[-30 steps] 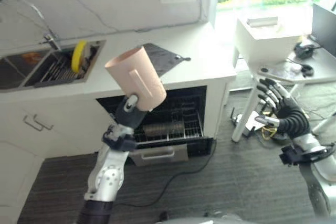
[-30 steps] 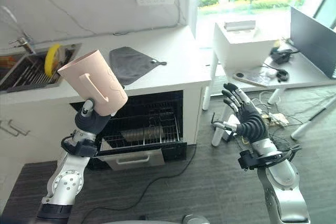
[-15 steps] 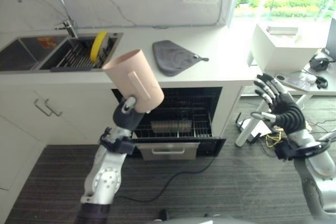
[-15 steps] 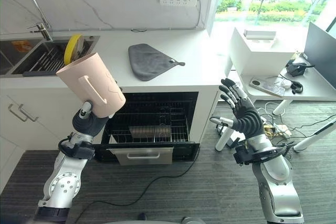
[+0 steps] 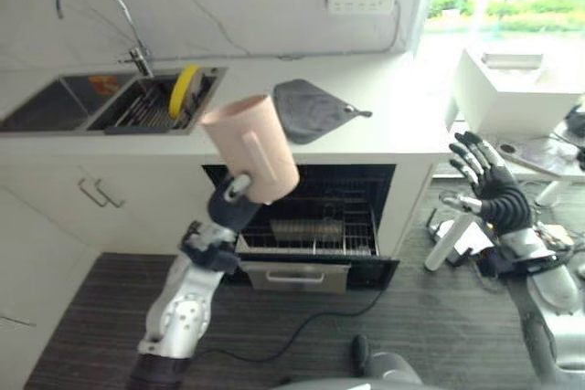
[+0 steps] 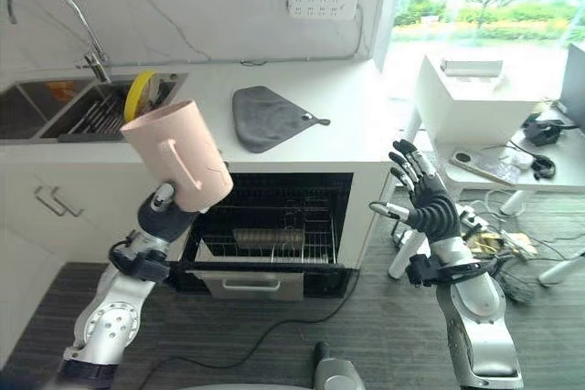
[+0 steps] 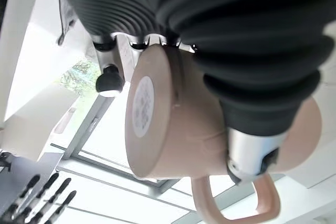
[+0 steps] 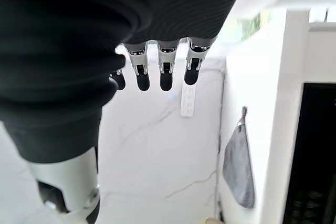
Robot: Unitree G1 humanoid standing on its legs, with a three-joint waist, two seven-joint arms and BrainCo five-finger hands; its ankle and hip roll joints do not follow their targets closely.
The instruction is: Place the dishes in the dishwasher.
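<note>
One pink mug (image 5: 250, 147) sits gripped atop the left hand (image 5: 234, 205).

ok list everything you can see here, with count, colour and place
mug: one, pale pink, held up in the left hand before the counter
dishwasher: one, dark inside, open under the counter, wire rack pulled out
cloth: one, grey, flat on the counter above the dishwasher
plate: one, yellow, upright in the sink rack
sink: one, dark, at the counter's left end
tap: one, silver, behind the sink
socket strip: one, white, on the wall
side table: one, white, to the right
left hand: curled round the mug
right hand: fingers spread, holding nothing
</note>
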